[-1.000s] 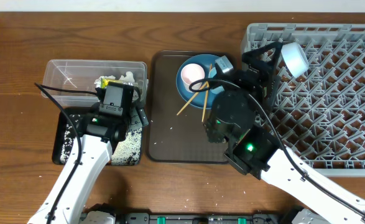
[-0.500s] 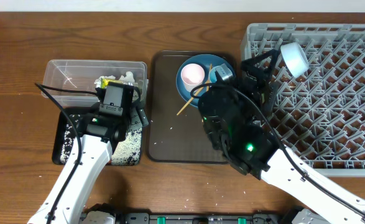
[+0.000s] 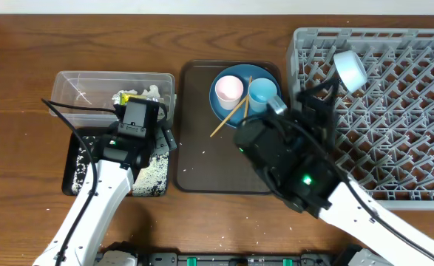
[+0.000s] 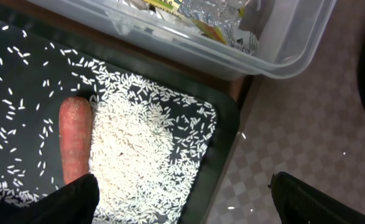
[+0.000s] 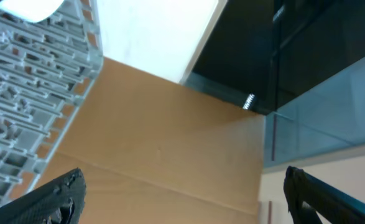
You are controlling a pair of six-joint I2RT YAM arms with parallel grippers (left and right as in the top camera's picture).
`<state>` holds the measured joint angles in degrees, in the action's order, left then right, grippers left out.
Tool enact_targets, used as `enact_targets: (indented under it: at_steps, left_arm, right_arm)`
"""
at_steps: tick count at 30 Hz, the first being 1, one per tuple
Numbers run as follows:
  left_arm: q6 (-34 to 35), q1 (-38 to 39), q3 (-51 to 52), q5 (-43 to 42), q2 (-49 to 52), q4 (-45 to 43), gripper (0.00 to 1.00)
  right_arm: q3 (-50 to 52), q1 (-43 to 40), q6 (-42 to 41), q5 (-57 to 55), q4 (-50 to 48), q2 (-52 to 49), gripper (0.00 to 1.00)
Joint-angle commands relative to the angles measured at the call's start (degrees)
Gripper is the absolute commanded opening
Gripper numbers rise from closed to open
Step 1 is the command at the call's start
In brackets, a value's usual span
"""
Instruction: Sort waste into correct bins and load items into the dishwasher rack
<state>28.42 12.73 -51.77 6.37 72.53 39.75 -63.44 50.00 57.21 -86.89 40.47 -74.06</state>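
Observation:
The round blue plate (image 3: pixel 239 72) lies on a brown tray and carries the pink cup (image 3: pixel 228 89), the light-blue cup (image 3: pixel 262 93) and the chopsticks (image 3: pixel 234 112). The white bowl (image 3: pixel 350 68) (image 5: pixel 27 6) stands in the grey rack (image 3: pixel 394 125) (image 5: pixel 33 81). My right gripper (image 3: pixel 316 96) (image 5: pixel 185 199) is open and empty, tilted up beside the rack's left edge. My left gripper (image 3: pixel 165 127) (image 4: pixel 182 205) hangs open over the right rim of the black tray (image 4: pixel 222 155), which holds rice (image 4: pixel 145 155) and a carrot (image 4: pixel 75 140). The clear tub (image 3: pixel 80 89) (image 4: pixel 281 43) holds the wrapper (image 3: pixel 128 97) and tissue (image 3: pixel 151 92).
The brown tray (image 3: pixel 202 159) sits between the bins and the rack, with a few rice grains on it. The black tray (image 3: pixel 80 159) lies just in front of the clear tub. My right arm's body covers the brown tray's near right corner.
My right arm has swung toward the front, so the light-blue cup now shows more fully. The left arm has not moved.

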Motion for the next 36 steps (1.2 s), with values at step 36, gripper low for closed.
enact_targets:
  at_steps: [36]
  left_arm:
    - [-0.7, -0.35, 0.17, 0.44, -0.72, 0.11, 0.91]
  right_arm:
    - [-22.84, -24.81, -72.13, 74.93, 34.07, 7.3, 0.99]
